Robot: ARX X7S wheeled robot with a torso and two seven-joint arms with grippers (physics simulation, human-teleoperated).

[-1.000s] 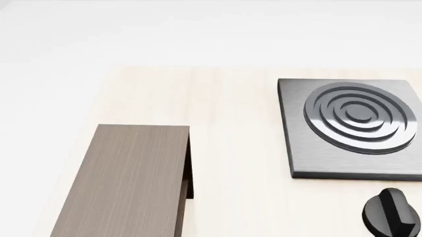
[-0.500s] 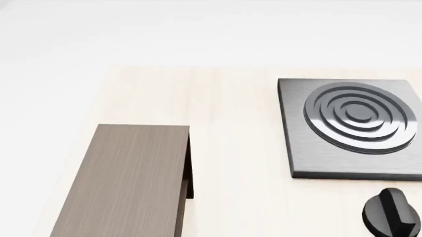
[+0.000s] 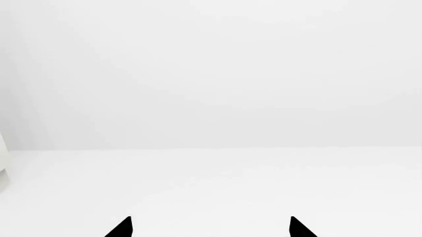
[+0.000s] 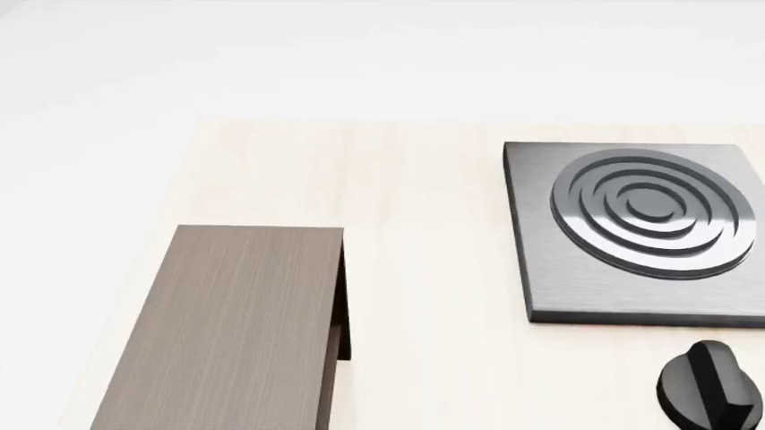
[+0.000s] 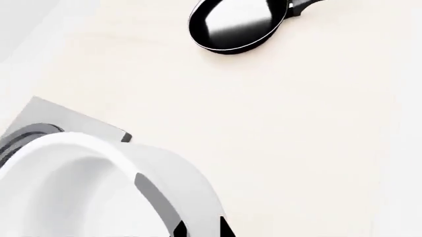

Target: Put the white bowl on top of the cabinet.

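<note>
In the right wrist view the white bowl (image 5: 66, 187) fills the lower corner, glossy and deep, and it covers part of the stove plate. My right gripper (image 5: 202, 229) is shut on the bowl's wall, with one black fingertip (image 5: 226, 228) outside it and the other inside. The cabinet (image 4: 233, 331), a long grey-brown wood-grain box with a flat top, lies at the lower left of the head view. That view shows neither the bowl nor either gripper. My left gripper (image 3: 211, 228) is open against a blank white background, with nothing between its tips.
A square grey stove plate (image 4: 640, 228) with raised rings sits at the right of the light wood table (image 4: 418, 269); its corner (image 5: 66, 121) shows beside the bowl. A black knob (image 4: 708, 387) lies in front of it. A black frying pan (image 5: 237, 24) rests farther off.
</note>
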